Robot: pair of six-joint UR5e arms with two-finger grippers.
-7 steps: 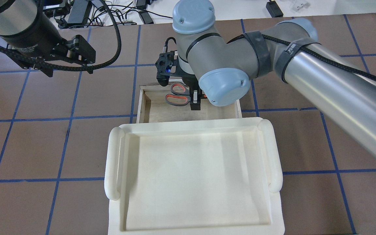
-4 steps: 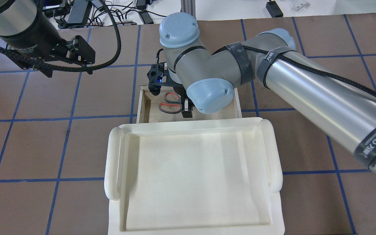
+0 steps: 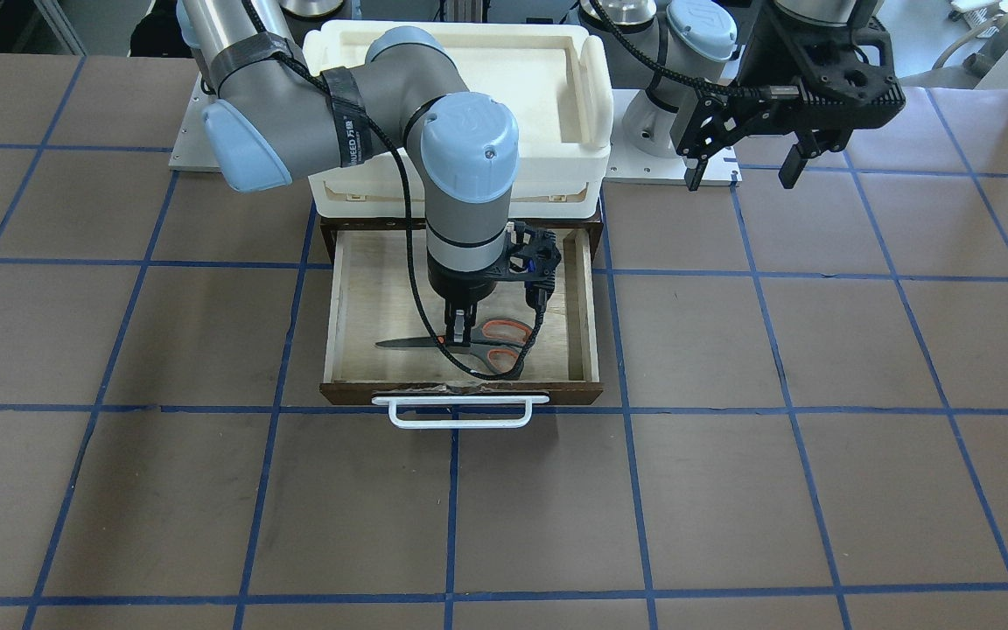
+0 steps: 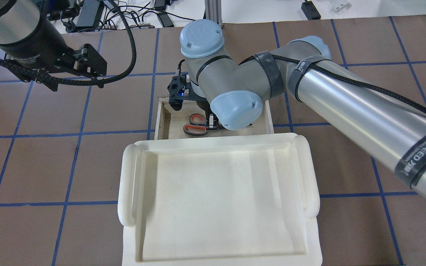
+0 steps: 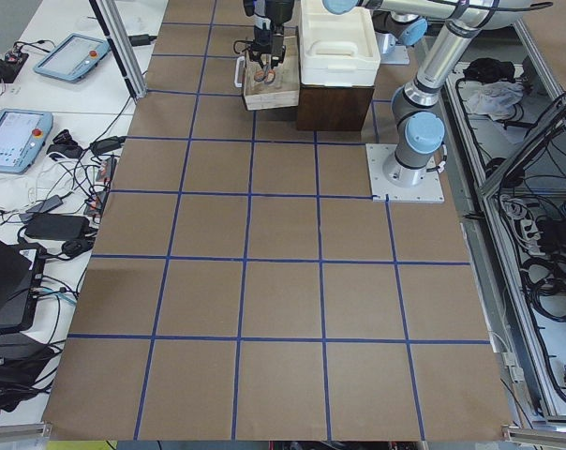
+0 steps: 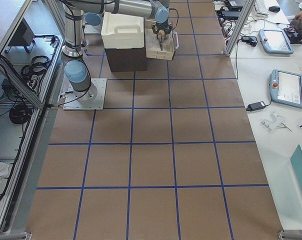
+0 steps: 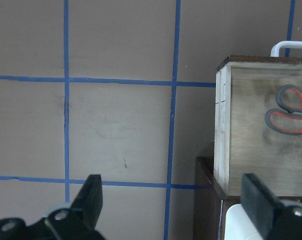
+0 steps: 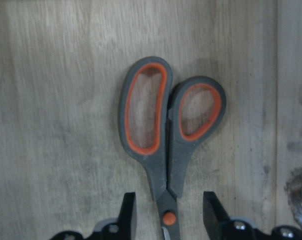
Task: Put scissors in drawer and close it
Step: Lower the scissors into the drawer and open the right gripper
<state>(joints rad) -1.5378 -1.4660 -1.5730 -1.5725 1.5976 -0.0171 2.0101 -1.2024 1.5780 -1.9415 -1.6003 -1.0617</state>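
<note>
Setting: brown tabletop [image 3: 731, 490] gridded with blue tape; the side views show benches with cables and tablet pendants at both ends.
Drawer: pulled well out of a dark cabinet that carries a white tray [image 4: 220, 207]. The drawer [image 3: 381, 289] has a pale plywood floor, and its white bar handle [image 3: 460, 411] faces away from the robot.
Scissors: lying flat on the drawer floor near the front wall, blades shut; the scissors [image 8: 160, 167] point along the drawer's width.
Right end effector: lowered into the drawer, jaws parted and straddling the orange pivot without touching it; the right end effector [image 8: 168, 212] grips nothing.
Left end effector: raised over bare tabletop beside the cabinet, jaws spread wide and empty [image 3: 743, 173].
Handling (judged): light, rigid and not fragile. The blades are smooth and thin, so the narrow neck at the pivot gives the surest hold.
Closing (judged): the stiff handle or dark front should take a straight push.
</note>
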